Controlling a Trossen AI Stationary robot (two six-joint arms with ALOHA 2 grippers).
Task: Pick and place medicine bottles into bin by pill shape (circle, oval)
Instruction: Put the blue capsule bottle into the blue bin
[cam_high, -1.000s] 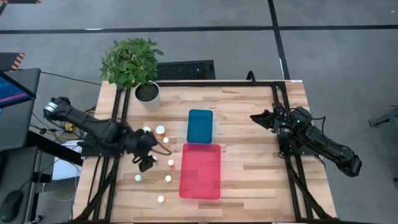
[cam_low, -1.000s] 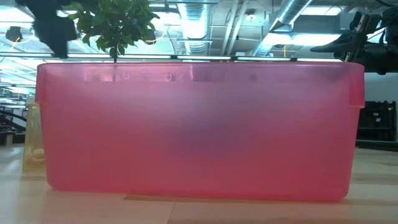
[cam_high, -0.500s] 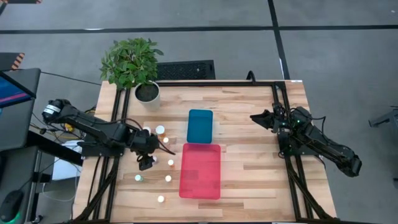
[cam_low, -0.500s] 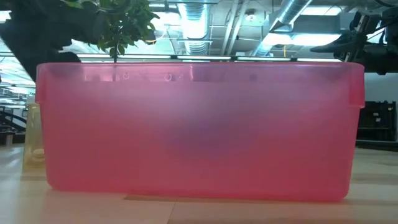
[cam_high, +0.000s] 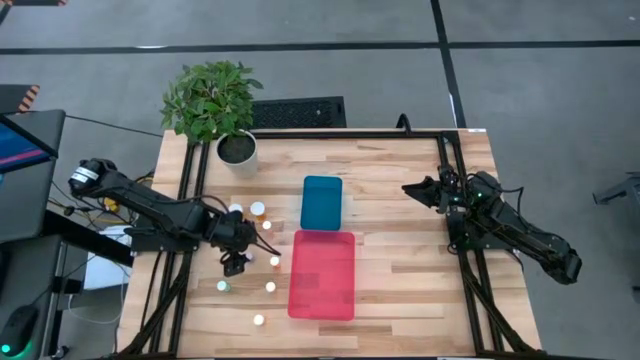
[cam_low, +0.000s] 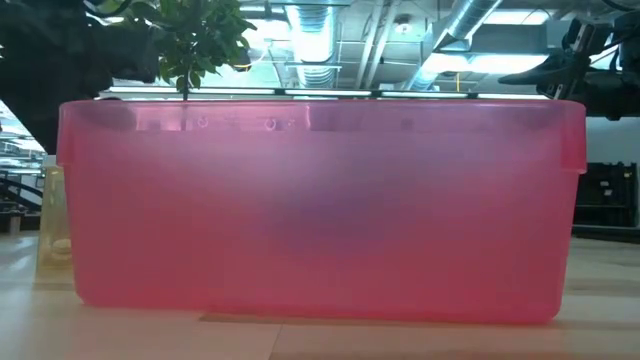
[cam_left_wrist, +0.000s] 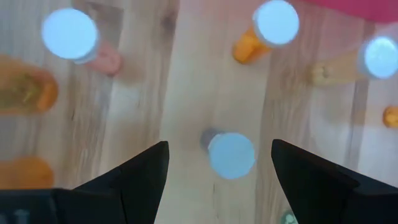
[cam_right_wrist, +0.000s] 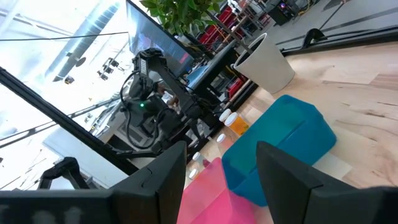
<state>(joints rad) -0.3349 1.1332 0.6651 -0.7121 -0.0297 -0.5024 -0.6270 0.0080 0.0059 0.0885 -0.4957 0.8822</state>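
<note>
Several tiny medicine bottles with round white caps stand on the wooden table left of the pink bin, among them one (cam_high: 258, 210) with an orange body and one (cam_high: 270, 287) nearer the front. My left gripper (cam_high: 237, 262) hangs open over this cluster, pointing down. In the left wrist view its two fingers stand on either side of one white-capped bottle (cam_left_wrist: 231, 154) without touching it. Other bottles (cam_left_wrist: 277, 22) (cam_left_wrist: 69, 32) stand around it. My right gripper (cam_high: 410, 190) is open and empty above the table's right side, clear of everything.
A teal bin (cam_high: 322, 202) stands at the table's middle, and a pink bin (cam_high: 322, 273) just in front of it; the pink bin fills the low view (cam_low: 320, 210). A white plant pot (cam_high: 237, 150) with a green plant stands at the far left.
My left gripper has gone down toward the cluster of bottles, with little sideways movement; in the low view its dark arm now reaches farther down at the left. The bottles have kept still.
</note>
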